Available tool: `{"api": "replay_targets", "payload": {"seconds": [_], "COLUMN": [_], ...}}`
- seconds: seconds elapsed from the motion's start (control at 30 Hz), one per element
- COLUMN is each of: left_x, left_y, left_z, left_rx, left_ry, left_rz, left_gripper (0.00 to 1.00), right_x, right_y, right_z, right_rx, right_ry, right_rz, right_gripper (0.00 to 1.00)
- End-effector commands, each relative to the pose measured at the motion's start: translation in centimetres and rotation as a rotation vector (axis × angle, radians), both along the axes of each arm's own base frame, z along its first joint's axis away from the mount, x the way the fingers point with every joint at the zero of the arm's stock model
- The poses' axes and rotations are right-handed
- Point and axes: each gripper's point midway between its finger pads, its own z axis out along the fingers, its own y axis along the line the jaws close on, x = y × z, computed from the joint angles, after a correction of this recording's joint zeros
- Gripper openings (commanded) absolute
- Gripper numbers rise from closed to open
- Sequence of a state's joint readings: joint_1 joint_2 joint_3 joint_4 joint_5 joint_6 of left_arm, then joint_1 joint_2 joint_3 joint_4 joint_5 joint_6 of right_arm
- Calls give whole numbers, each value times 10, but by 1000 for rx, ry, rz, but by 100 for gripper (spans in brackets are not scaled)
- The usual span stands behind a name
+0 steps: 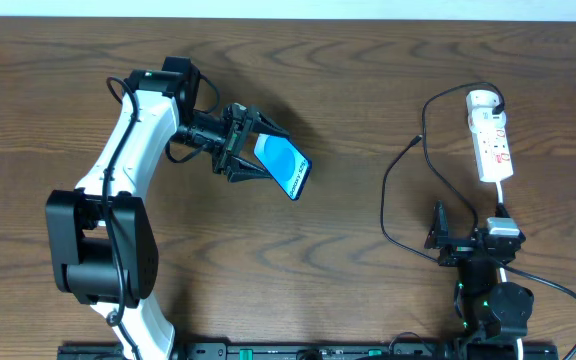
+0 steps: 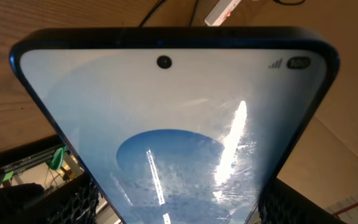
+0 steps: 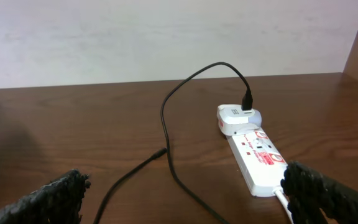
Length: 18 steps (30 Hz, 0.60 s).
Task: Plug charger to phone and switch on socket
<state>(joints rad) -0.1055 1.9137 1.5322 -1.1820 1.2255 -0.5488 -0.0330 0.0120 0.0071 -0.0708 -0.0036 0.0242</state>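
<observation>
My left gripper [image 1: 271, 155] is shut on the phone [image 1: 288, 168] and holds it tilted above the table's left half. In the left wrist view the phone [image 2: 173, 112] fills the frame with its lit blue screen, and a black finger [image 2: 73, 202] shows at each long edge. The white socket [image 1: 490, 138] lies at the far right, and its red-marked switches [image 3: 261, 151] show in the right wrist view. The charger's black cable [image 1: 385, 200] loops left of the socket, with its plug tip [image 3: 162, 151] lying loose on the wood. My right gripper [image 1: 463, 232] stands open just short of the socket [image 3: 253, 158], with nothing between its fingers.
A white adapter [image 3: 236, 118] sits in the socket's far end with the charger cable plugged into it. The socket's white cord [image 3: 283, 200] runs back under my right gripper. A pale wall [image 3: 166, 37] closes off the table's far edge.
</observation>
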Motion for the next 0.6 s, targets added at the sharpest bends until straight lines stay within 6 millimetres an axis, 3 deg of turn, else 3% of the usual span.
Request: {"api": "replay_targets", "payload": {"seconds": [0.0,0.13,0.27,0.57], "left_x": [-1,-1,-1,-1], "left_y": [-2,-5,-5,-6], "left_z": [23,33,34,35], "left_rx": [-57,-124,-131,-139], "left_ry": [-48,-78,-83,-80], "left_rz": [2,-7,-9,-8], "left_gripper": [73,74,73,74], "right_x": [0,0,0,-2], "right_y": [2,4,4,33], "right_z": [-1,-1,-1,3], "right_rx": [-14,-8,148,1038], "right_ry": [1,1,-2,55], "right_rz": [9,18,8,104], "right_gripper": [99,99,99,99]}}
